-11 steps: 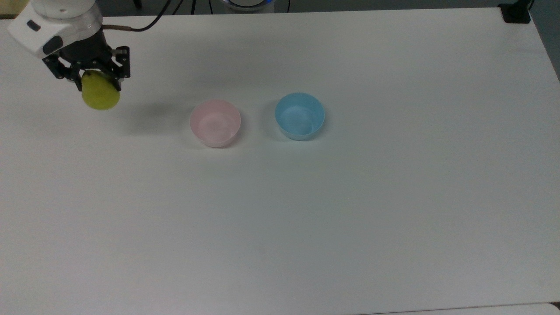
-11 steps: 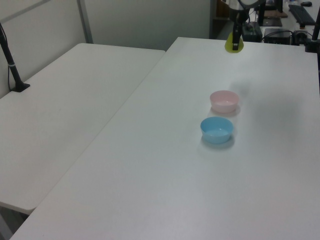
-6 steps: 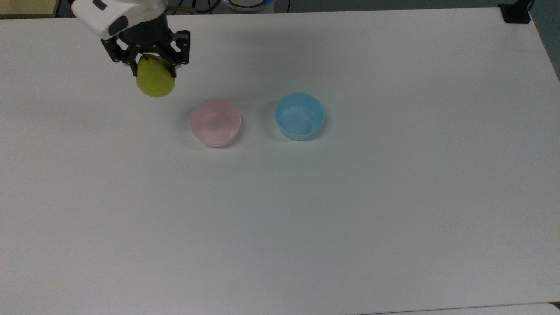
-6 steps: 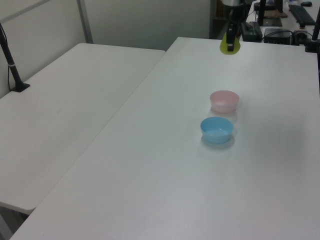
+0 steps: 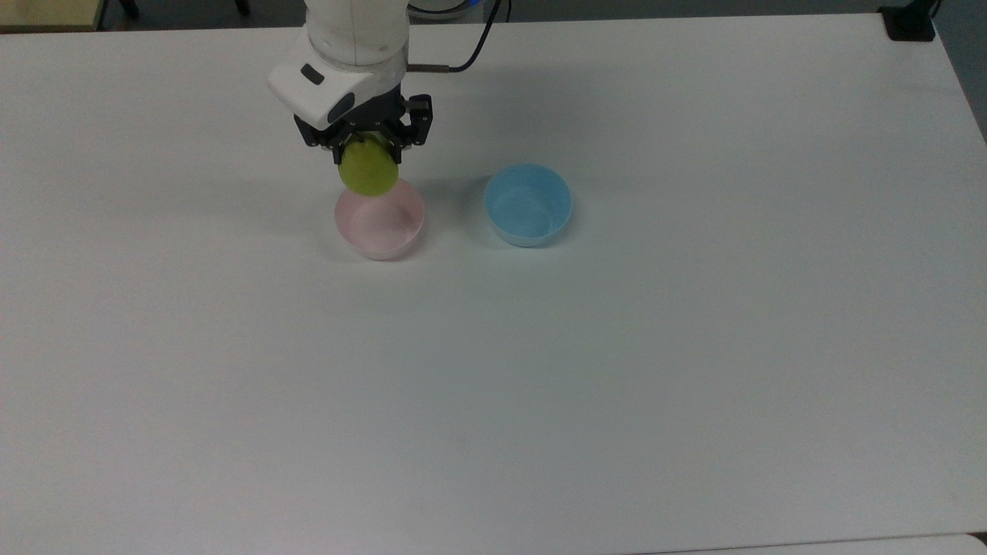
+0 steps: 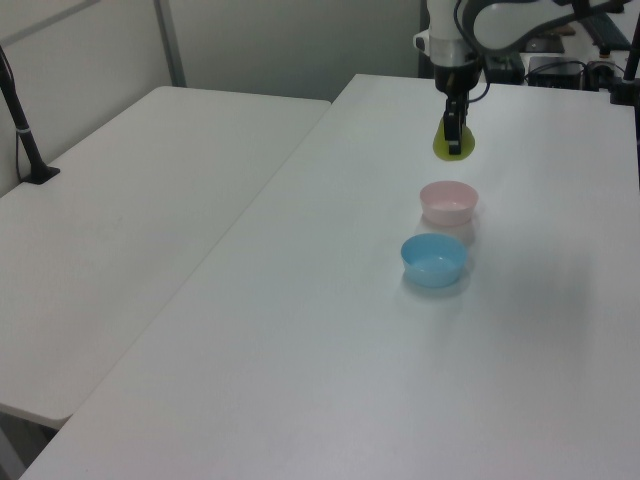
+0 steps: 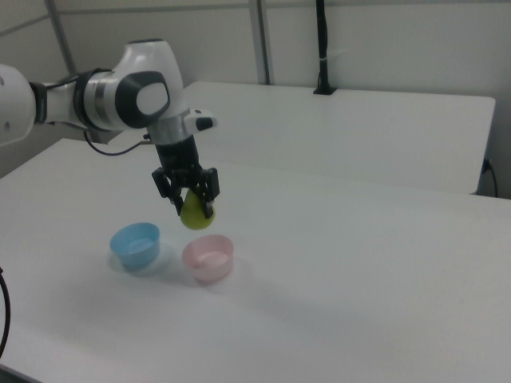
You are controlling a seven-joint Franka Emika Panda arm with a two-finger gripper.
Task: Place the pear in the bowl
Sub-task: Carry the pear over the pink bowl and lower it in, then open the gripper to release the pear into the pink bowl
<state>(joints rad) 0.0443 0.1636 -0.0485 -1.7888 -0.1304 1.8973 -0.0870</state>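
pink bowl [image 5: 379, 223] open-topped | blue bowl [image 5: 529, 205] near, apart | table [image 5: 617, 370] bare around them

Pear [image 5: 368, 174] over bowl's [image 5: 378, 225] rim (seemingly).

The yellow-green pear [image 5: 368, 173] hangs in the air over the far rim of the empty pale pink bowl [image 5: 379, 223].

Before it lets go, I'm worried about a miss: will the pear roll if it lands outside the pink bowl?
Probably. The pear looks rounded and smooth, so it would likely roll on the flat table. The gripper holds it firmly, suggesting it's stiff.
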